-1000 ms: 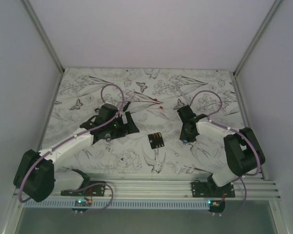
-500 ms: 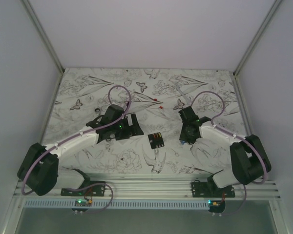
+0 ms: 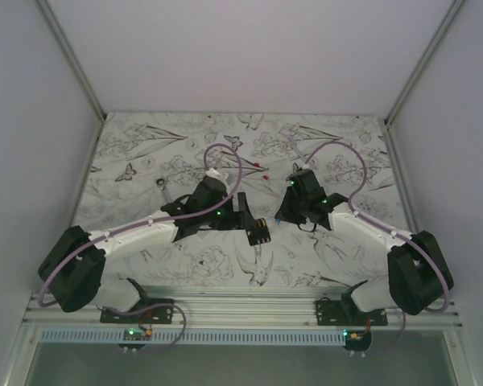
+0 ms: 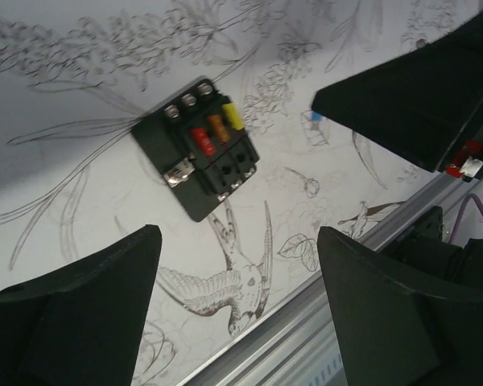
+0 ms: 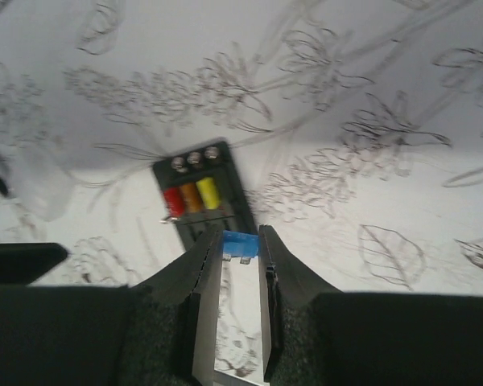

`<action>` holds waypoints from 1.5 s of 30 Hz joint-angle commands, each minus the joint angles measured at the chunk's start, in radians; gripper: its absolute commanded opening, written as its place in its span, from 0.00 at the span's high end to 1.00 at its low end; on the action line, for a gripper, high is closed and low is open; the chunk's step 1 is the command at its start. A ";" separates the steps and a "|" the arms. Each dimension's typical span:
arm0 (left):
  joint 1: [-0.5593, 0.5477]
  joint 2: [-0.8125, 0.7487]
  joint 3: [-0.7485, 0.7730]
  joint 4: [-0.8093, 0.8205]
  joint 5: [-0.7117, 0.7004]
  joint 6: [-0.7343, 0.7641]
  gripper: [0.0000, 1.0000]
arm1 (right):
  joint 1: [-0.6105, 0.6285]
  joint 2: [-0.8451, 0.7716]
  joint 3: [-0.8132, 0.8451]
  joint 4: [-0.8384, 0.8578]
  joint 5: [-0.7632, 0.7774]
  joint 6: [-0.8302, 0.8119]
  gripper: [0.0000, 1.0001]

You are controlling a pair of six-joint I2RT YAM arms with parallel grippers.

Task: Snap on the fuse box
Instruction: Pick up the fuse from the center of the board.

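Note:
The fuse box [image 3: 262,232] is a small black block lying flat at the table's middle. In the left wrist view, the fuse box [image 4: 197,153] shows red, orange and yellow fuses in one row, with empty slots beside them. My left gripper [image 3: 248,219] is open and empty, just left of the box; its left gripper [image 4: 237,265] jaws stand wide apart, above the table slightly farther back than the box. My right gripper [image 3: 283,217] is shut on a small blue fuse [image 5: 241,244], hovering just right of the fuse box [image 5: 201,197]. The blue fuse [image 4: 315,118] also shows in the left wrist view.
Two tiny red loose fuses [image 3: 263,170] lie farther back on the patterned mat. A small ring-like item [image 3: 159,183] lies at the back left. A pale translucent piece [image 5: 32,189] lies left of the box. The metal rail [image 3: 241,310] runs along the near edge.
Both arms have closed in on the fuse box: the left gripper moved right up to its left side, and the right gripper moved left with the blue fuse.

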 commanded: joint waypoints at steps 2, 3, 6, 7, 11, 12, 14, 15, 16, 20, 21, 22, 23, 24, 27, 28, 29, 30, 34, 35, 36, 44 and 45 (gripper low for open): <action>-0.059 0.013 -0.004 0.155 -0.104 0.019 0.23 | 0.018 -0.034 0.039 0.130 -0.069 0.089 0.75; -0.069 0.017 -0.010 0.179 -0.119 0.013 0.25 | 0.021 -0.035 0.041 0.145 -0.078 0.101 0.75; -0.095 0.033 -0.024 0.254 -0.162 0.002 0.36 | 0.034 -0.030 0.049 0.184 -0.107 0.132 0.75; -0.102 0.040 -0.023 0.267 -0.181 0.003 0.39 | 0.039 -0.027 0.050 0.194 -0.115 0.142 0.75; -0.116 0.070 -0.022 0.310 -0.215 -0.010 0.53 | 0.055 -0.026 0.050 0.226 -0.143 0.171 0.75; -0.117 0.075 -0.021 0.316 -0.220 -0.018 0.56 | 0.057 -0.027 0.050 0.229 -0.146 0.174 0.75; -0.120 0.083 -0.022 0.323 -0.239 -0.035 0.61 | 0.062 -0.031 0.046 0.236 -0.149 0.182 0.75; -0.120 0.086 -0.025 0.325 -0.248 -0.042 0.63 | 0.064 -0.030 0.045 0.238 -0.151 0.189 0.75; -0.120 0.088 -0.029 0.328 -0.259 -0.050 0.65 | 0.064 -0.032 0.043 0.242 -0.154 0.194 0.75; -0.121 0.090 -0.036 0.336 -0.276 -0.068 0.70 | 0.069 -0.028 0.040 0.262 -0.175 0.210 0.75; -0.121 0.090 -0.040 0.339 -0.278 -0.070 0.71 | 0.071 -0.026 0.041 0.265 -0.178 0.213 0.75; -0.121 0.089 -0.041 0.341 -0.277 -0.069 0.72 | 0.073 -0.026 0.040 0.266 -0.180 0.215 0.75; -0.121 0.088 -0.042 0.343 -0.278 -0.070 0.74 | 0.074 -0.026 0.038 0.270 -0.182 0.218 0.75; -0.121 0.086 -0.043 0.344 -0.279 -0.071 0.76 | 0.074 -0.025 0.038 0.273 -0.185 0.220 0.75; -0.121 0.080 -0.050 0.353 -0.283 -0.075 0.86 | 0.079 -0.023 0.035 0.280 -0.188 0.226 0.75; -0.121 0.077 -0.052 0.356 -0.282 -0.074 0.89 | 0.082 -0.022 0.033 0.283 -0.188 0.228 0.75; -0.121 0.075 -0.054 0.360 -0.280 -0.073 0.93 | 0.084 -0.023 0.030 0.287 -0.189 0.229 0.75; -0.121 0.071 -0.055 0.364 -0.277 -0.071 0.97 | 0.084 -0.023 0.027 0.290 -0.189 0.232 0.75; -0.121 0.062 -0.062 0.378 -0.262 -0.060 1.00 | 0.089 -0.026 0.007 0.319 -0.192 0.241 0.75; -0.121 0.061 -0.064 0.381 -0.260 -0.054 1.00 | 0.090 -0.028 0.002 0.327 -0.194 0.242 0.75; -0.121 0.059 -0.064 0.382 -0.258 -0.049 1.00 | 0.090 -0.027 0.000 0.330 -0.196 0.241 0.75; -0.094 0.026 -0.104 0.388 -0.172 0.073 1.00 | 0.065 -0.078 0.009 0.319 -0.152 0.006 0.57; -0.073 0.013 -0.113 0.388 -0.138 0.096 1.00 | 0.052 -0.095 0.009 0.320 -0.162 -0.065 0.55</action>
